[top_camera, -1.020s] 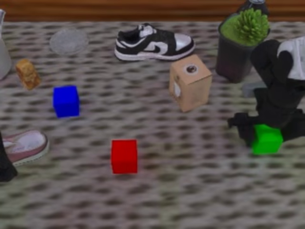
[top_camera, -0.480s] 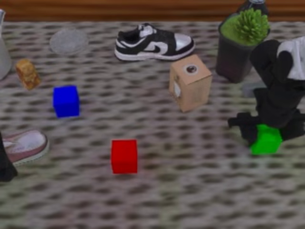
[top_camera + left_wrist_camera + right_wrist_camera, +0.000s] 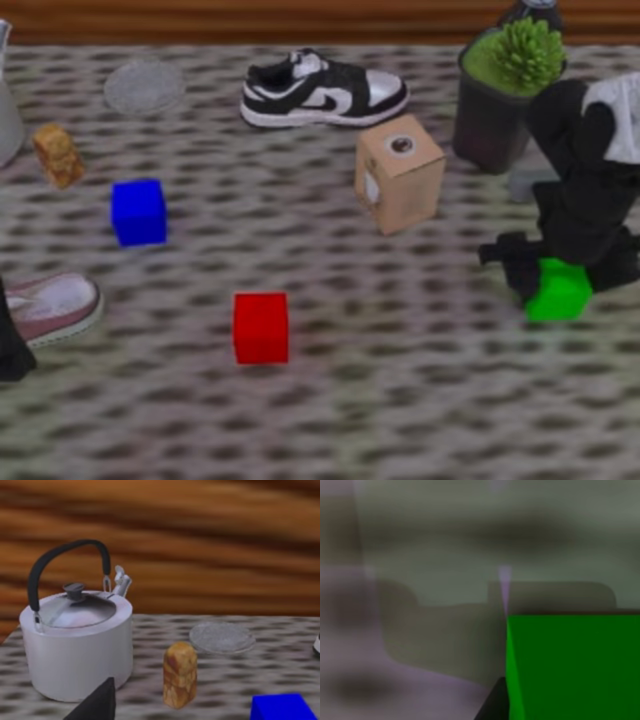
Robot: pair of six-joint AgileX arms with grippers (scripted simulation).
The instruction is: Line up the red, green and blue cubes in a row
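The right gripper (image 3: 558, 280) sits down over the green cube (image 3: 560, 290), its dark fingers flanking the cube's upper part, and from above it looks pinched onto the cube, though the contact itself is hidden under the wrist. In the right wrist view the green cube (image 3: 572, 665) fills the near corner, with a dark finger edge just beside it, which fits a cube held between the fingers.

Taking the red cube (image 3: 261, 327) as the landmark: the green cube lies well off to its right and slightly farther back, and the blue cube (image 3: 138, 211) lies to its left and farther back. The tan wooden box (image 3: 399, 186) stands between the red cube and the green one, farther back than both.

To do this step well, I would lift the green cube straight up before travelling, keep it level so it does not twist in the grip, and carry it along the near side of the box toward a spot just right of the red cube, squared to it

The left gripper (image 3: 12, 345) waits at the table's left edge, left of the red cube; I cannot tell how its fingers stand
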